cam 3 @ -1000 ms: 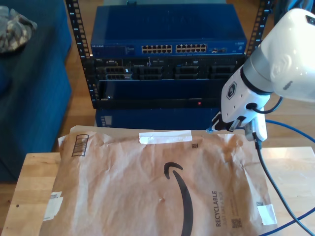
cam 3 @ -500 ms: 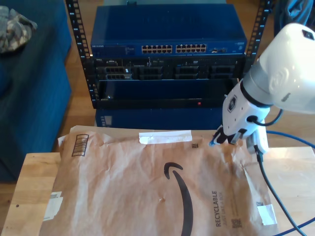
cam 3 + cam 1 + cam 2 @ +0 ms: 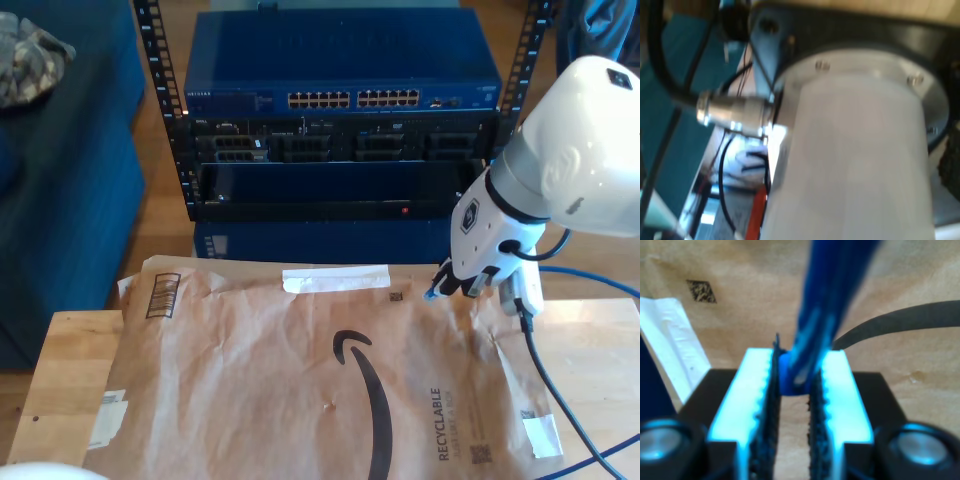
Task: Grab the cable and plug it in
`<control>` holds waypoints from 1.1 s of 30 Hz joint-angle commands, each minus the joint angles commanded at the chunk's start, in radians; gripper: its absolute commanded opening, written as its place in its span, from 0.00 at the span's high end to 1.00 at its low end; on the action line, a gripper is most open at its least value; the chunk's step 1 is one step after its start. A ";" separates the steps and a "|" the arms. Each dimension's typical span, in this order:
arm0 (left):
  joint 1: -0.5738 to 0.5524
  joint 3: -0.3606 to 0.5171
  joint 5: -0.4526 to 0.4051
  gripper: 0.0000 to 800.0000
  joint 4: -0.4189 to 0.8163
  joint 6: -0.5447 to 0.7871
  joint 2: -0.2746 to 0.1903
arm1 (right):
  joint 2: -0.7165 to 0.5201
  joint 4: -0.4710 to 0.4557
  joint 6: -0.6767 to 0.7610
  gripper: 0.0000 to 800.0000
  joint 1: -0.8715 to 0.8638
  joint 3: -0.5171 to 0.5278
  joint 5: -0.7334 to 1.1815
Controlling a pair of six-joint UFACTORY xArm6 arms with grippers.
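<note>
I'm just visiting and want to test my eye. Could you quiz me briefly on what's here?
1. True or false: my second hand is shut on the cable.
2. What lies under that hand? A) brown paper mailer B) metal tray C) towel
3. Fill in: the ports sit on the blue ___ in the rack.

Key: 1 true; 2 A; 3 switch.

Up close here, a broad white arm housing [image 3: 855, 165] takes up most of the picture, blurred, with a dark flange [image 3: 850, 35] around its end and small screws [image 3: 823, 65] on the rim. A silver metal connector [image 3: 735, 114] plugs into its side, fed by a thick black cable [image 3: 662, 65]. Teal surfaces [image 3: 675, 150] sit behind, with an orange strip [image 3: 756, 215] nearby.
</note>
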 joint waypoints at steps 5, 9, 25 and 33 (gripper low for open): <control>0.049 0.080 -0.158 0.00 -0.008 0.066 0.000 | 0.035 -0.003 -0.003 1.00 -0.003 -0.012 -0.014; 0.068 0.124 -0.242 0.00 -0.008 0.109 0.005 | 0.110 -0.005 -0.006 1.00 -0.003 -0.055 -0.032; 0.075 0.141 -0.282 0.00 -0.021 0.106 0.023 | 0.226 -0.066 -0.005 1.00 0.023 -0.201 -0.034; 0.075 0.141 -0.282 0.00 -0.021 0.107 0.023 | 0.215 -0.092 -0.008 1.00 0.049 -0.269 -0.138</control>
